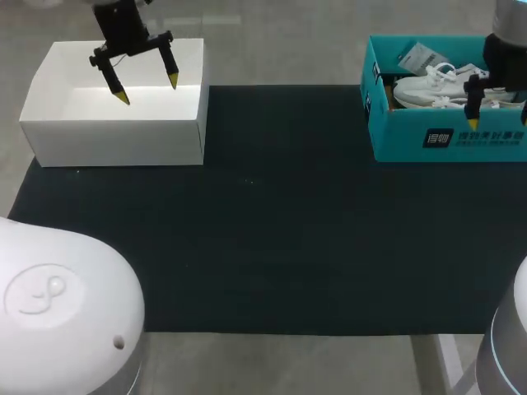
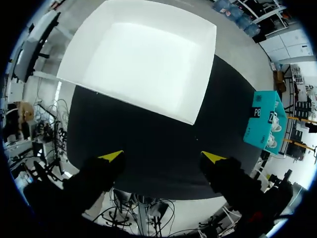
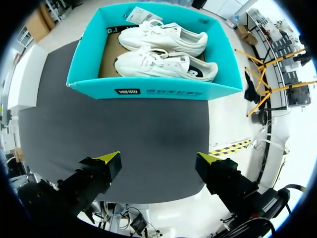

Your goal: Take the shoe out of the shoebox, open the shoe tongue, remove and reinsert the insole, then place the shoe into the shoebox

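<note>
The white shoe [image 3: 166,65] lay on its side inside the teal shoebox [image 3: 153,91], with a second white shoe [image 3: 163,35] just beside it, nearer the far wall. A paper tag [image 3: 140,16] rested at the far edge of the box. The shoebox stood at the far right corner of the dark mat [image 1: 263,230] that covered the worktop.

The right claw [image 3: 158,158] hung above the near side of the shoebox. Its fingers were spread wide and touched nothing. The near wall of the box was ahead of its yellow tips.

The left claw [image 1: 148,90] hung above an open white box [image 1: 115,136] at the far left corner of the mat. This claw was also spread apart and held nothing. The two boxes stood well apart from each other.
</note>
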You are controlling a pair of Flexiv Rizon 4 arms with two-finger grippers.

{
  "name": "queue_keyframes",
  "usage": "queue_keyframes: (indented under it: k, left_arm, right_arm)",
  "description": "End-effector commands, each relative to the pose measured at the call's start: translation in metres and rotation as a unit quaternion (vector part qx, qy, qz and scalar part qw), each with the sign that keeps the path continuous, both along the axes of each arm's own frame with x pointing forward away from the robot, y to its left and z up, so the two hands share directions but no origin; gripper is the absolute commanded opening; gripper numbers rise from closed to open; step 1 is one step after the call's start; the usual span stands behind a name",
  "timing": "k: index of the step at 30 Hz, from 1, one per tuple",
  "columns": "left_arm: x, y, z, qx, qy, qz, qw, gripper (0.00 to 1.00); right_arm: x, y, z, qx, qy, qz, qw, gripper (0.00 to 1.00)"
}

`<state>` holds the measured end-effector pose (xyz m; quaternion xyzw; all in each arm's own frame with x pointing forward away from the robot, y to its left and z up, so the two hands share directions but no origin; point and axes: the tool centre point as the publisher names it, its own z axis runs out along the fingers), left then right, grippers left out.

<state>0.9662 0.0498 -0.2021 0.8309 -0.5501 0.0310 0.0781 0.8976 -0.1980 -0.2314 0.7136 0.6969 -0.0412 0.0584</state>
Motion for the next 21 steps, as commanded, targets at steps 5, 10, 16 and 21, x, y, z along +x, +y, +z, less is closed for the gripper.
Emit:
queue_keyframes:
  k: [5, 10, 16, 21]
  left_arm:
    - [-0.025, 0.001, -0.005, 0.042, -0.051, -0.022, 0.998, 1.00]
    - [-0.032, 0.004, -0.005, 0.046, -0.043, -0.039, 0.997, 1.00]
    - [-0.036, 0.005, -0.005, 0.047, -0.024, -0.064, 0.997, 1.00]
    - [-0.036, 0.005, -0.005, 0.047, -0.024, -0.064, 0.997, 1.00]
  right_arm:
    - [-0.013, -0.004, -0.004, -0.008, 0.007, 0.011, 1.000, 1.00]
    - [-0.015, -0.007, -0.004, 0.001, 0.012, 0.017, 1.000, 1.00]
    - [-0.016, -0.008, -0.002, 0.049, -0.003, 0.015, 0.999, 1.00]
    - [-0.016, -0.008, -0.002, 0.049, -0.003, 0.015, 0.999, 1.00]
